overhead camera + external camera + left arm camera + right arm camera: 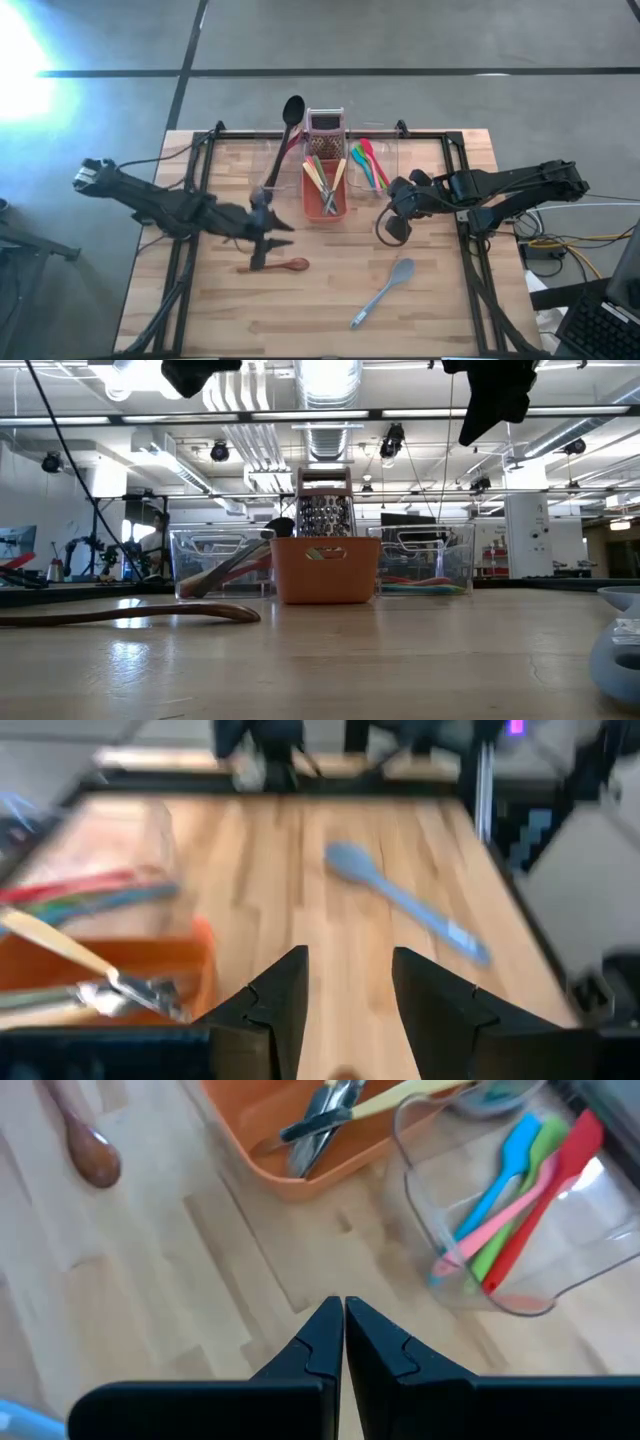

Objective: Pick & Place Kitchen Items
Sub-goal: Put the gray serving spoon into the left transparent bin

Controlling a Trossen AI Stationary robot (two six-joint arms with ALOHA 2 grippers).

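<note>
Wooden spoon (pixel 284 265): lies flat on the table (pixel 440 310), left of centre, bowl end toward the right; the left arm's jaws are high above it, pointing right.
Grey spatula (pixel 384 290): lies flat and slanted on the table toward the near right, well apart from the tubs, touched by nothing.
Black ladle (pixel 288 122): leans out of the left clear tub (pixel 275 170), its bowl reaching past the table's far edge.
Yellow-handled knives (pixel 322 180): lie in the orange tub (pixel 325 192), which sits at the middle of the table near the far edge.
Metal grater (pixel 325 125): stands upright just behind the orange tub, against the far edge.
Coloured spatulas (pixel 515 1180): red, pink, green and blue, lying together in the right clear tub (pixel 520 1230), to the right of the orange tub.
Left gripper (pixel 262 245): over the left half of the table, above the wooden spoon; jaws parted, with nothing between them.
Right gripper (pixel 392 228): over the right half of the table, near the right clear tub, above bare wood; jaws pressed together, holding nothing.
Table: light wooden planks with a dark metal frame along its edges.
</note>
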